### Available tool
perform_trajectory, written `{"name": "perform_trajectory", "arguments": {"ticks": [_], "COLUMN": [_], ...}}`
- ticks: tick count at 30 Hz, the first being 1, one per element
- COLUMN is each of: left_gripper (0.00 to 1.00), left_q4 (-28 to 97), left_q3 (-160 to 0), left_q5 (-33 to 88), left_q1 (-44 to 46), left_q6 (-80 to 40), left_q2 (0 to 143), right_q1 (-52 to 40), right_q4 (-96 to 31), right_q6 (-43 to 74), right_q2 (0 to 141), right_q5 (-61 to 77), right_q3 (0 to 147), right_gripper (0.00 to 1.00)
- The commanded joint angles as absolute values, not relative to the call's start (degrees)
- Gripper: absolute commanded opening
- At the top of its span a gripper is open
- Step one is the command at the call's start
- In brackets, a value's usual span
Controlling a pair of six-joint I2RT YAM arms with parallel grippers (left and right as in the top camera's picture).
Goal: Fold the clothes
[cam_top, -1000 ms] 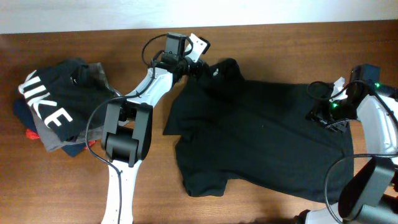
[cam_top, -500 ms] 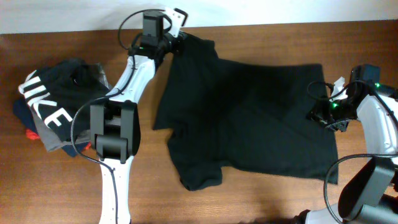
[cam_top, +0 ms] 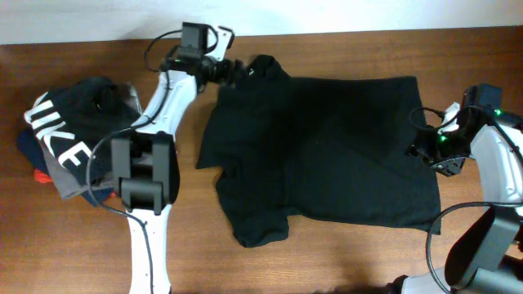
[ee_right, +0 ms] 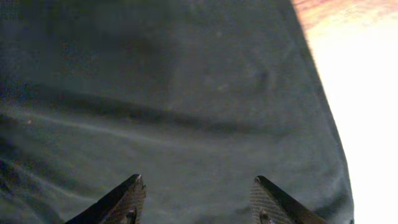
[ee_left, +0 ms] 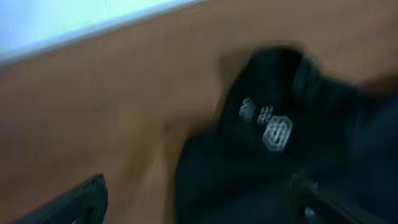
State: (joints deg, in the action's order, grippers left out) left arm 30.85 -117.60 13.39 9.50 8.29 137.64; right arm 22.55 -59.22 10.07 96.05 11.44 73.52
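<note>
The black T-shirt (cam_top: 327, 155) lies spread on the wooden table, with a sleeve at the near left. Its far-left corner carries a tiny white logo (ee_left: 277, 132). My left gripper (cam_top: 231, 69) sits at that corner with its jaws wide open, and in the blurred left wrist view (ee_left: 198, 183) nothing shows between them. My right gripper (cam_top: 425, 151) hovers at the shirt's right edge. In the right wrist view (ee_right: 196, 182) its fingers stand apart over flat dark fabric (ee_right: 174, 93) and pinch nothing.
At the table's left lies a pile of garments: a black one with big white "NIKE" letters (cam_top: 61, 135), a grey one (cam_top: 131, 100) and red and blue bits beneath. The table's far edge meets a white wall (cam_top: 368, 15). Bare wood (cam_top: 343, 261) shows along the front.
The left gripper dragged the shirt's corner to the far left, then opened and let it go. The shirt lies flatter and further left. The right gripper's jaws opened.
</note>
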Motion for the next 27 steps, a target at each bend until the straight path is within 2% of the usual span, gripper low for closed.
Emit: {"name": "perform_trajectory", "arguments": {"ticks": [1, 7, 8, 10, 16, 21, 23, 27], "left_gripper": [0.90, 0.89, 0.80, 0.73, 0.71, 0.65, 0.61, 0.61], "left_q4": [37.54, 55.20, 57.98, 63.11, 79.61, 95.64, 96.73, 94.70], "left_q3": [-119.22, -119.22, -119.22, -119.20, -119.20, -117.75, -113.54, -99.55], "left_q5": [12.64, 12.58, 12.56, 12.29, 12.16, 12.49, 14.46, 16.75], "left_q1": [7.25, 7.07, 7.07, 6.98, 6.96, 7.62, 9.21, 15.14], "left_q6": [8.21, 8.75, 8.73, 8.64, 4.05, 1.43, 1.45, 0.56], "left_q2": [125.78, 113.16, 110.91, 106.78, 98.39, 97.69, 97.06, 95.74], "right_q1": [24.12, 25.28, 25.28, 25.26, 25.26, 25.26, 25.26, 25.26], "right_q4": [-59.11, -59.88, -60.23, -61.08, -65.63, -70.04, -71.42, -73.41], "right_q6": [11.64, 8.99, 8.80, 8.80, 7.25, 6.20, 6.20, 6.22], "right_q2": [96.90, 96.75, 96.42, 95.31, 87.35, 78.43, 75.48, 72.36], "right_q5": [9.69, 15.27, 16.43, 18.22, 20.01, 20.58, 20.56, 20.36], "right_q3": [73.80, 73.82, 73.84, 73.84, 73.84, 73.84, 73.84, 73.82], "right_gripper": [0.61, 0.60, 0.58, 0.57, 0.57, 0.61, 0.64, 0.68]}}
